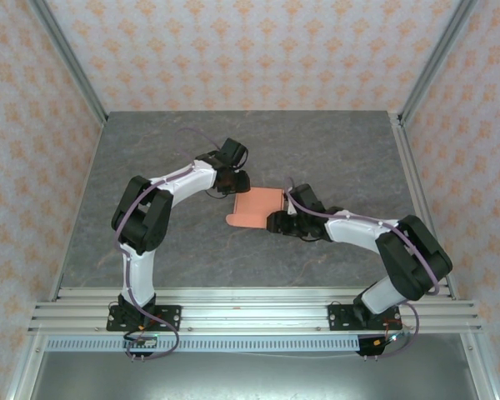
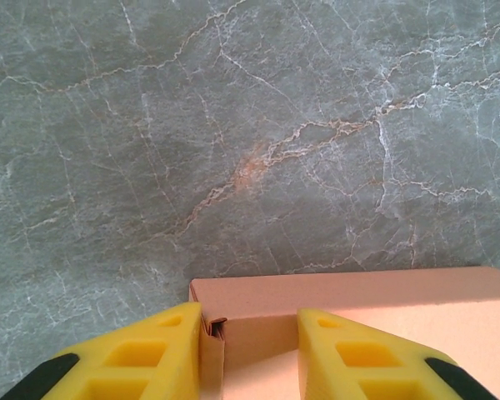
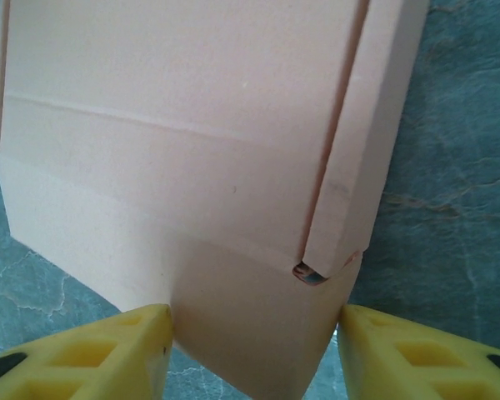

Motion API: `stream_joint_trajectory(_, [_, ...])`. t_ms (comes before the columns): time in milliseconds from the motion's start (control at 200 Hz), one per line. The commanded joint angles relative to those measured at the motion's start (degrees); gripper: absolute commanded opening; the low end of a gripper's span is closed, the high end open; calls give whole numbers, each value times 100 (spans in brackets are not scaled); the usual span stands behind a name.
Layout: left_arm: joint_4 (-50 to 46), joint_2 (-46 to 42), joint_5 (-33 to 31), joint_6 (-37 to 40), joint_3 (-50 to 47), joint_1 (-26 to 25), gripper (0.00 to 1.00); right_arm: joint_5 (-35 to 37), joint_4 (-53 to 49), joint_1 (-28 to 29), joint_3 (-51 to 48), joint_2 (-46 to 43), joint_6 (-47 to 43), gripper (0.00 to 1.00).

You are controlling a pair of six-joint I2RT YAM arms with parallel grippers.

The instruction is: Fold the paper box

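The salmon-orange paper box [image 1: 257,207] lies partly folded in the middle of the table, between the two arms. My left gripper [image 1: 234,180] is at its far left corner and is open. In the left wrist view that raised corner wall [image 2: 212,350] stands between the yellow fingers [image 2: 162,350], against the left one. My right gripper [image 1: 277,222] is at the box's near edge, also open. In the right wrist view a tapered flap [image 3: 250,317] spans the whole gap of the gripper [image 3: 254,321], and a narrow folded side strip [image 3: 362,142] lies along the box's right edge.
The box rests on a grey marbled tabletop [image 1: 150,158]. Patterned walls with metal posts [image 1: 67,58] enclose it on three sides. An aluminium rail [image 1: 250,315] carrying both arm bases runs along the near edge.
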Motion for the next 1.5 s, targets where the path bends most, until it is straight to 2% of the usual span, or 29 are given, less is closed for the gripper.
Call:
stream_joint_trajectory(0, [-286,389,-80,-219,-39,-167,27,63,61,144,290,9,-24,51])
stream_joint_trajectory(265, [-238,400,-115,-257,-65,-211,27,186,253,165,340,190,166,47])
stream_joint_trajectory(726, [-185,461,-85,-275,-47,-232,27,-235,753,203,438,181,443,39])
stream_joint_trajectory(836, [-197,457,-97,-267,-47,-242,27,6,530,220,466,132,381,40])
stream_joint_trajectory(1056, [-254,426,-157,-232,-41,-229,27,1174,-265,223,362,-85,198,44])
stream_joint_trajectory(1496, [-368,469,-224,-204,91,-231,27,1711,-680,215,374,-191,-55,45])
